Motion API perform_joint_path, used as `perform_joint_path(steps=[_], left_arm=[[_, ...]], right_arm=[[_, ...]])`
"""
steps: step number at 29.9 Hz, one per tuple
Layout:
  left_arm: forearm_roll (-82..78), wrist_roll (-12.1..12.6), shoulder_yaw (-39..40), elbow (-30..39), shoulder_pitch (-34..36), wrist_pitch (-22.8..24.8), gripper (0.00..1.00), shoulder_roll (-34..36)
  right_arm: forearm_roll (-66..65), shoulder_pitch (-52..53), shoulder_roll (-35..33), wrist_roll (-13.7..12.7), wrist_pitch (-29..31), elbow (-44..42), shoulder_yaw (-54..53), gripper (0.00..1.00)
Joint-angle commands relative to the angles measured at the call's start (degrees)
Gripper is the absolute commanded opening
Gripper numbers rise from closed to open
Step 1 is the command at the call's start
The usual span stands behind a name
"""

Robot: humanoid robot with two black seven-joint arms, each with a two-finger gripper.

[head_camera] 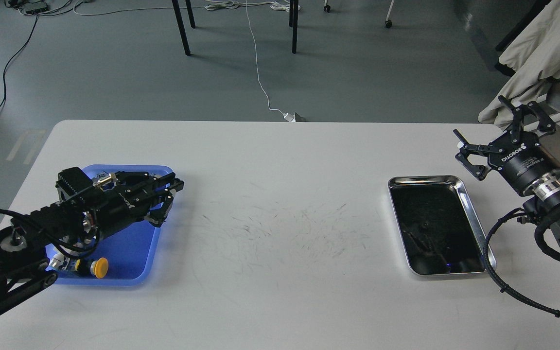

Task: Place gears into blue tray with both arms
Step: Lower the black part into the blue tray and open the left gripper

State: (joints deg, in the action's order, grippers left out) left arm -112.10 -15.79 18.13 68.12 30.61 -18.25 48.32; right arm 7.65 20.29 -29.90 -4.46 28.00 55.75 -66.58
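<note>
My left gripper (175, 188) is shut and hovers over the right rim of the blue tray (131, 250), at the table's left. No gear shows on the table; the one that lay there is hidden between the shut fingers. Most of the tray's middle is covered by the left arm. My right gripper (484, 121) is open and empty. It is held in the air over the table's back right corner, above and to the right of the silver tray (472, 206).
Button switches lie in the blue tray, one with a yellow cap (99, 266) near its front edge. The silver tray's dark floor shows only reflections. Chair legs and cables are on the floor behind the table, and cloth hangs at far right.
</note>
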Motion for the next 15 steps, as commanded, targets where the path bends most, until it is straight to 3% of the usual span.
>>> perform_joint_path(steps=[1, 5, 9, 15], left_arm=[[5.75, -3.45, -0.91, -2.72, -3.18, -2.13, 0.10, 3.01], [5.93, -4.43, -0.99, -5.98, -5.47, -4.77, 0.10, 1.96], [5.75, -4.25, -0.82, -7.03, -6.79, -4.95, 0.11, -0.85], [5.84, -4.69, -0.82, -13.97, -6.70, -4.95, 0.15, -4.90]], right_arm=[[0.00, 0.01, 0.01, -0.02, 0.00, -0.03, 0.04, 0.97], [0.00, -0.08, 0.01, -0.02, 0.00, 0.67, -0.04, 0.97], [0.00, 0.01, 0.01, -0.02, 0.00, 0.67, 0.04, 0.97], [0.00, 0.01, -0.07, -0.02, 0.00, 0.67, -0.04, 0.97]])
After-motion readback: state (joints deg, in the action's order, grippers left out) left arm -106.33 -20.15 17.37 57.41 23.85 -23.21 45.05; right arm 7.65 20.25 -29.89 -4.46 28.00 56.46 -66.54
